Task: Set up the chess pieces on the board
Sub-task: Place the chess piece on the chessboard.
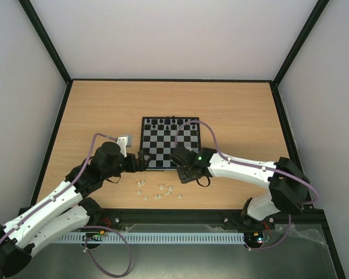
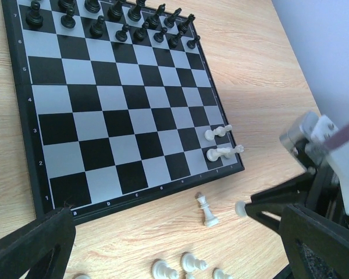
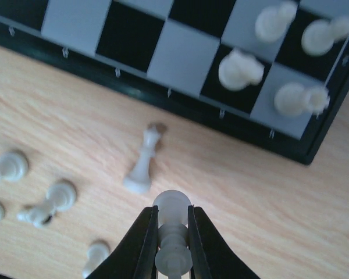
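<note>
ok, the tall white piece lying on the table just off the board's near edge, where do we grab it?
The tall white piece lies flat, head toward the board, base pointing away. Grip the slim stem between them, probably from straight above, closing across its length. Nothing touches it. The left tool is open; the right tool holds a pawn.

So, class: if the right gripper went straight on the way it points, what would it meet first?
Likely the tall white piece on the table just ahead of the right gripper and its held pawn, then the board edge; depth is unclear.
</note>
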Motion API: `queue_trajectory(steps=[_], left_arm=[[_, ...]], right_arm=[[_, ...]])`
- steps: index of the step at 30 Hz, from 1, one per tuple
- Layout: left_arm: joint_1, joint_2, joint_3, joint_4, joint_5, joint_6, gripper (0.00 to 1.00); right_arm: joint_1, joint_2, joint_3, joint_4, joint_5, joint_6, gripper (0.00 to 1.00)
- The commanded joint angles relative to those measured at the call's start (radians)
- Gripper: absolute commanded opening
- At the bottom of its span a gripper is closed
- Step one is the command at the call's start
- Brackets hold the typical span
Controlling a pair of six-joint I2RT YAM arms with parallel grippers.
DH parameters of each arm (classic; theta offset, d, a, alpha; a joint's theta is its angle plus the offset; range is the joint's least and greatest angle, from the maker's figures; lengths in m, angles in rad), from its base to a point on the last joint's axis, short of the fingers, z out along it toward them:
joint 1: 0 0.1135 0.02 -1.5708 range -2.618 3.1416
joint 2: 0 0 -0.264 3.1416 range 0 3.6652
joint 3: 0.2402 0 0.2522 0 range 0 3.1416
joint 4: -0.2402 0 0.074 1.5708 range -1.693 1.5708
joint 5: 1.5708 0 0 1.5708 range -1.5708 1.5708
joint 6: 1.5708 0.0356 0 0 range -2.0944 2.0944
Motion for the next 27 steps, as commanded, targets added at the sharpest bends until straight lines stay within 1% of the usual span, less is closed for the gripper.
queue_trajectory(steps=[1, 11, 16, 27], left_arm=[[0.007, -0.004, -0.012, 0.013, 0.009, -0.003, 0.99], [0.007, -0.023, -0.016, -0.003, 0.000, -0.005, 0.99], [0.008, -0.032, -0.020, -0.009, -0.003, -0.006, 0.99], [0.009, -0.027, -0.021, -0.005, 0.000, 0.001, 0.99]], right_arm=[[-0.055, 0.077, 0.113, -0.030, -0.012, -0.088, 0.13], [-0.083, 0.315, 0.336, -0.072, -0.004, -0.173, 0.13], [-0.086, 0.388, 0.370, -0.064, -0.008, -0.184, 0.13], [-0.116, 0.454, 0.403, -0.055, -0.009, -0.196, 0.14]])
